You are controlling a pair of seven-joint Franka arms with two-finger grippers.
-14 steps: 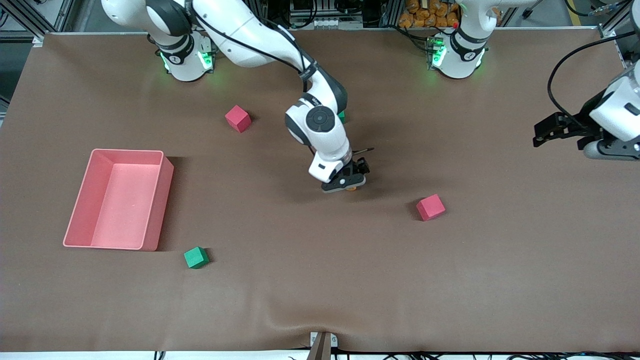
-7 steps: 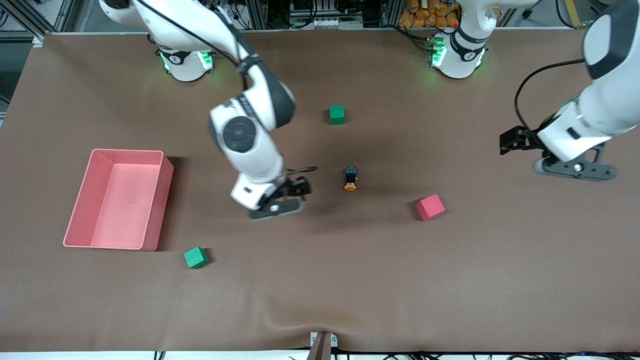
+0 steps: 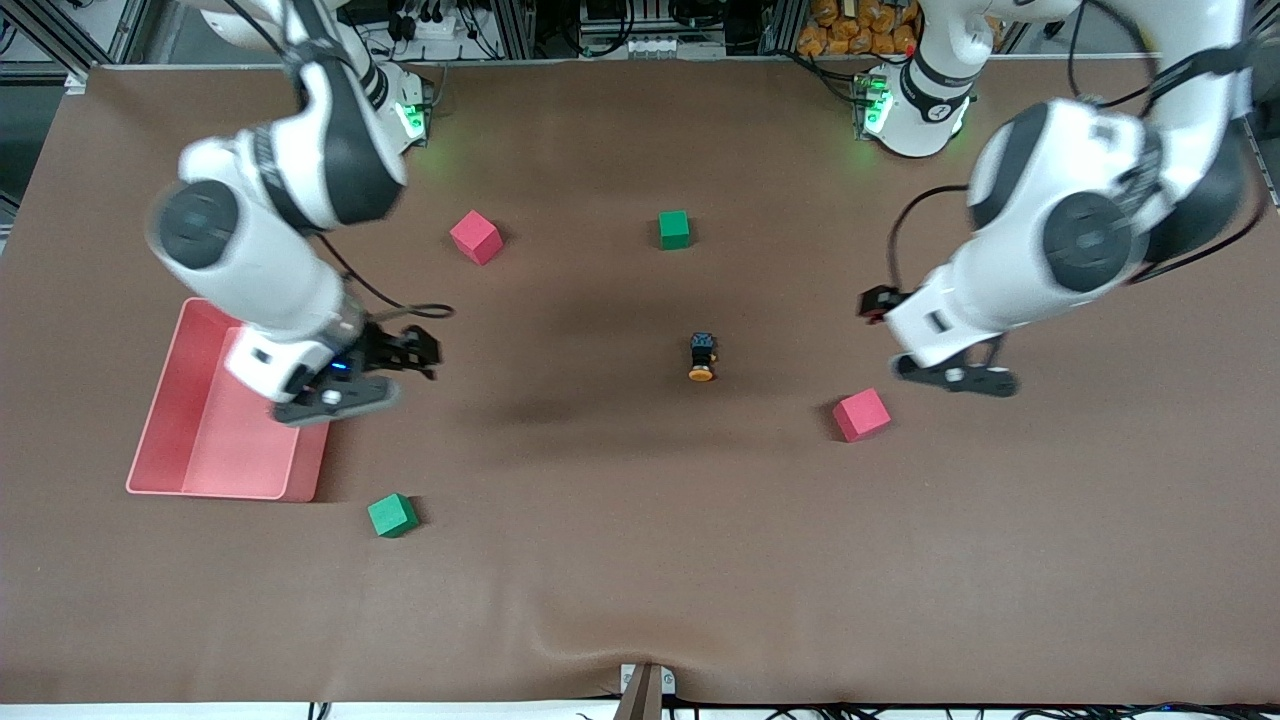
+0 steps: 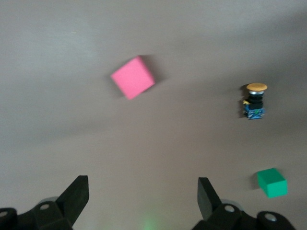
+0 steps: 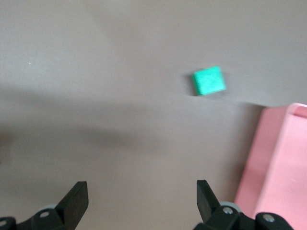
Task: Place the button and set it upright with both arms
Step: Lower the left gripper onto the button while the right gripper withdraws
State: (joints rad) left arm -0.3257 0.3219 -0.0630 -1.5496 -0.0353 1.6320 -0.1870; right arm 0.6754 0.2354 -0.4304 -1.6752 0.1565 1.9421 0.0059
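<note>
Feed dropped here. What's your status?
Both grippers open, empty: left gripper beside red cube, right gripper over pink bin. Button lying sideways mid-table, unobstructed.

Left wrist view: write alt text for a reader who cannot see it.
An open left gripper hangs empty over brown table cloth. On the cloth lie a small button on its side, orange cap and black body, a pink cube and a green cube, all apart from one another.

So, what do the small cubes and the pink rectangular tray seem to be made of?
The red cube and the green cube look like matte foam: flat colour, no shine, soft edges. The pink rectangular tray looks like thin moulded plastic, with smooth walls and a faint sheen.
</note>
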